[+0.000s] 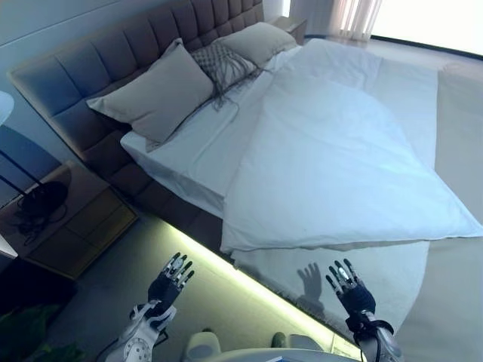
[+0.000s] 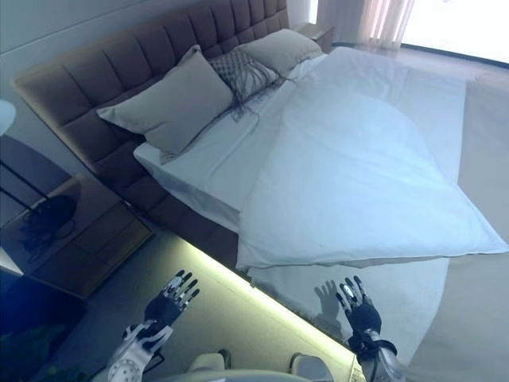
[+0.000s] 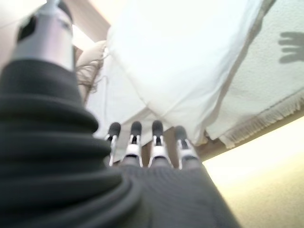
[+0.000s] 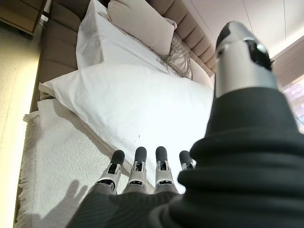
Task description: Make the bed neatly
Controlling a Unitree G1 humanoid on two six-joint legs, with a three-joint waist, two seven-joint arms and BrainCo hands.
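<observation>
A white duvet (image 1: 339, 158) lies skewed across the bed, its near corner (image 1: 230, 245) by the bed's side edge. Under it a pale blanket (image 1: 377, 275) hangs over the side. The white sheet (image 1: 192, 147) is bare near the head. Two beige pillows (image 1: 155, 94) (image 1: 260, 39) and a patterned cushion (image 1: 223, 64) lean on the padded headboard (image 1: 113, 53). My left hand (image 1: 169, 283) is open over the floor beside the bed. Also open, my right hand (image 1: 349, 288) hovers just before the hanging blanket. Neither hand touches any bedding.
A wooden nightstand (image 1: 64, 219) with a dark lamp base (image 1: 34, 200) stands left of the bed. A lit strip (image 1: 226, 271) runs along the bed's base. Curtains (image 1: 355, 15) hang beyond the far side. Floor lies between me and the bed.
</observation>
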